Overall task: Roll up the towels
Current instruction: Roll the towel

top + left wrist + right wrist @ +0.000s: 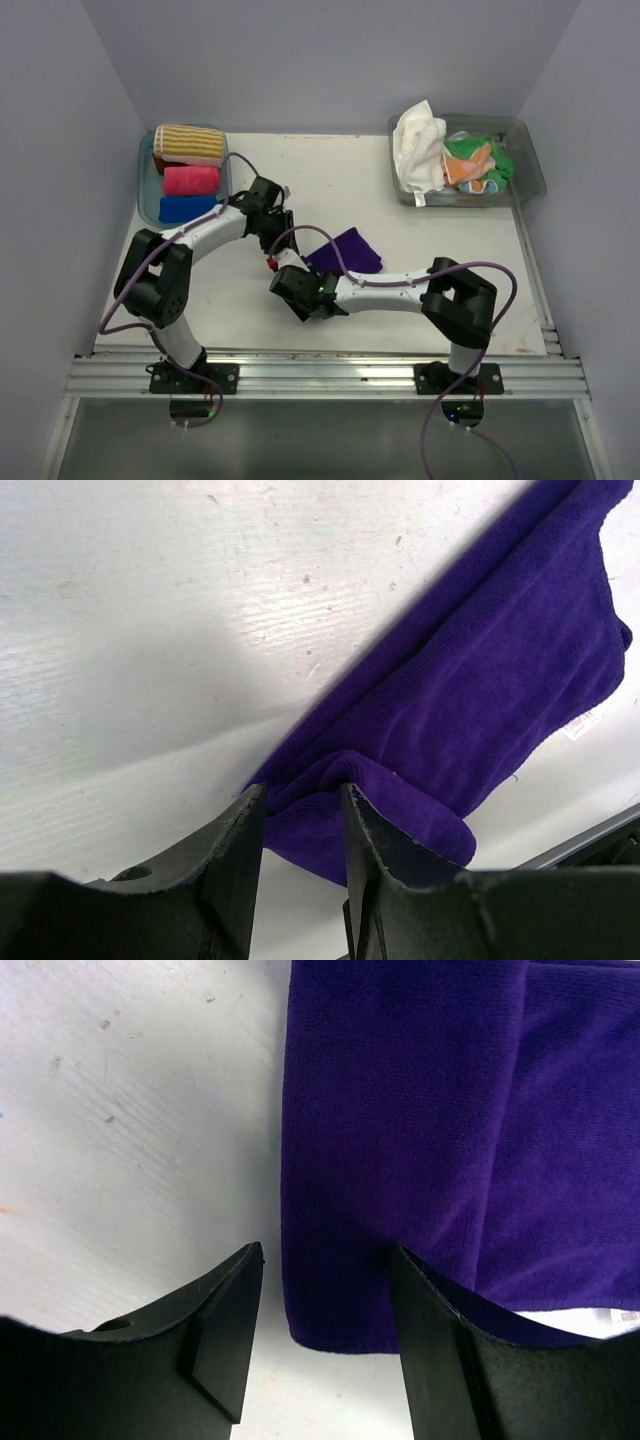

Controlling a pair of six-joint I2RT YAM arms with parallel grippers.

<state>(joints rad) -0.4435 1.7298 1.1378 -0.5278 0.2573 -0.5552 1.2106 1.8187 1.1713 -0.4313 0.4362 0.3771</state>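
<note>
A purple towel (348, 250) lies folded flat on the white table near the middle. My left gripper (277, 238) is at its left end. In the left wrist view the left gripper (300, 792) is part open above a bunched corner of the purple towel (480, 680). My right gripper (296, 286) sits just in front of the towel's near-left corner. In the right wrist view it (327, 1250) is open, its jaws straddling the near edge of the purple towel (420, 1130) without touching it.
A blue tub (146, 190) at the back left holds rolled striped (188, 144), pink (190, 180) and blue (187, 208) towels. A clear tub (530, 165) at the back right holds loose white (418, 145), orange (468, 170) and green (497, 160) towels. Walls close in on both sides.
</note>
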